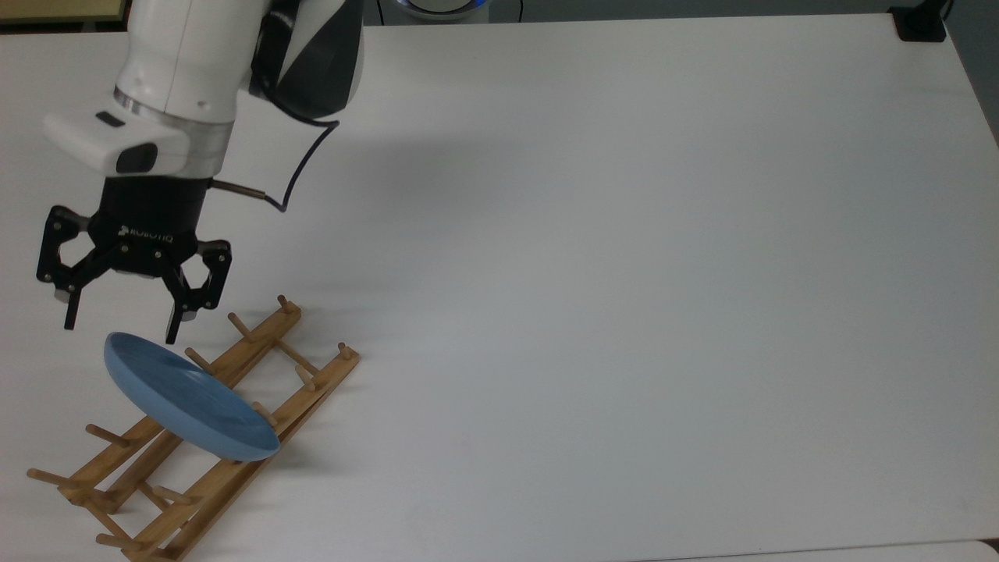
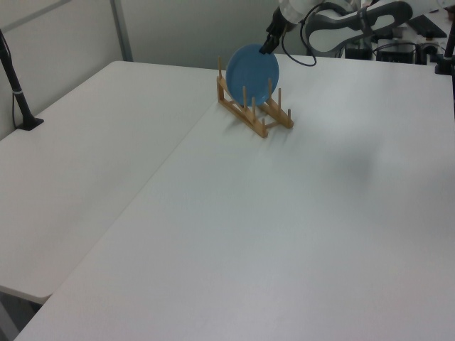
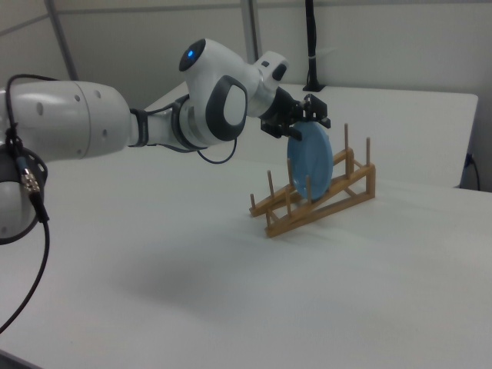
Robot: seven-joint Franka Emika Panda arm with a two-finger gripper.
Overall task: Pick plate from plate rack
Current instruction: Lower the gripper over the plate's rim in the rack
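Table: a wide, plain white tabletop (image 1: 624, 273) filled the top view; the left view showed a seam (image 2: 160, 174) where 2 white slabs met.
Walls: pale grey panels (image 2: 178, 32) stood behind the table, split by a grey metal upright post (image 2: 121, 30).
Far corner: a black clamp mount (image 1: 919, 23) sat on the table's edge.
Side pole: a thin black stand (image 2: 18, 89) rose from the table at the left view's left.
Light: even, with soft shadows.
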